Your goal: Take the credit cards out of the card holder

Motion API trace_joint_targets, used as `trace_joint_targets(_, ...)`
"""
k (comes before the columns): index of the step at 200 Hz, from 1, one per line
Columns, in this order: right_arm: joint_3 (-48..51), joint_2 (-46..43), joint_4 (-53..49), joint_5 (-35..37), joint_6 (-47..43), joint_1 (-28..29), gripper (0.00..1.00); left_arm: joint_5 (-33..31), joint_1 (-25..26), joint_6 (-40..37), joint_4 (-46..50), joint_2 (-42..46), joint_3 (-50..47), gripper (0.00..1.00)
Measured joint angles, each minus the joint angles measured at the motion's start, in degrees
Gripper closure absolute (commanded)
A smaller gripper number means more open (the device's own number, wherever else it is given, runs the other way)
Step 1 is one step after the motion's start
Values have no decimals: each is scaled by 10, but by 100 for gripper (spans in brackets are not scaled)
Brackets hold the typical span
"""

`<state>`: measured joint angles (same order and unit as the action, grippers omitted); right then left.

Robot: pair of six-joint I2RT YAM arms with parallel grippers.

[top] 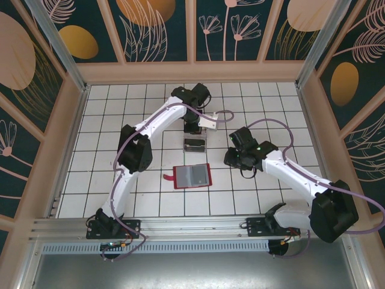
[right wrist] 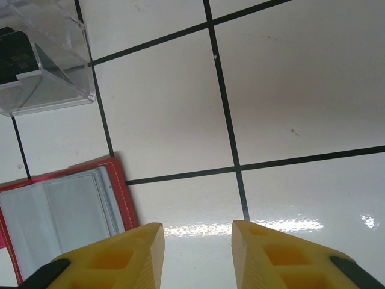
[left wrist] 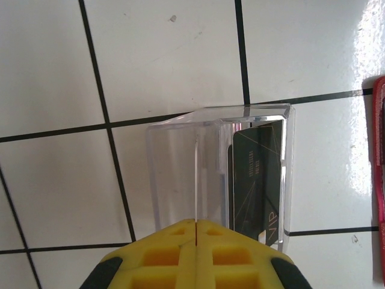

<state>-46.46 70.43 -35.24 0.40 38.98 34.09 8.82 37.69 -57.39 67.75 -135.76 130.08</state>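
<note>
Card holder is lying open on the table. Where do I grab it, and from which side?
Probably the little red tab, coming in low from the left arm's side. The card holder lies open and flat, grey side up, so its edges hug the table; the tab juts out past its left edge. The open right hand sits off the opposite edge.

Top overhead, wrists close, perhaps sharing card holder (right wrist: 66, 211)

Left arm (top: 157, 120): white links, black joints | right arm (top: 295, 174): same white-and-black, green light (top: 258, 145) near the wrist | cables (top: 291, 143): purple, looped along both arms | bases (top: 112, 227): black | fingers (left wrist: 165, 256): yellow, moulded square pockets, black trim
</note>
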Motion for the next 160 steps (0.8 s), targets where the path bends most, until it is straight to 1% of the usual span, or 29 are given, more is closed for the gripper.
trace_joint_targets(31,3,-2,-2,0,2,0,65,2,0,0,0,-9,0,100)
trace_joint_targets(38,3,-2,-2,0,2,0,65,2,0,0,0,-9,0,95)
trace_joint_targets(52,3,-2,-2,0,4,0,65,2,0,2,-1,-9,0,82)
trace_joint_targets(92,3,-12,-8,0,4,0,65,2,-3,17,-2,-9,9,65)
trace_joint_targets(124,3,-14,-11,0,4,0,65,1,-6,29,-11,-9,18,61)
trace_joint_targets(160,3,-15,-12,0,4,0,65,-5,-6,42,-29,-9,18,60)
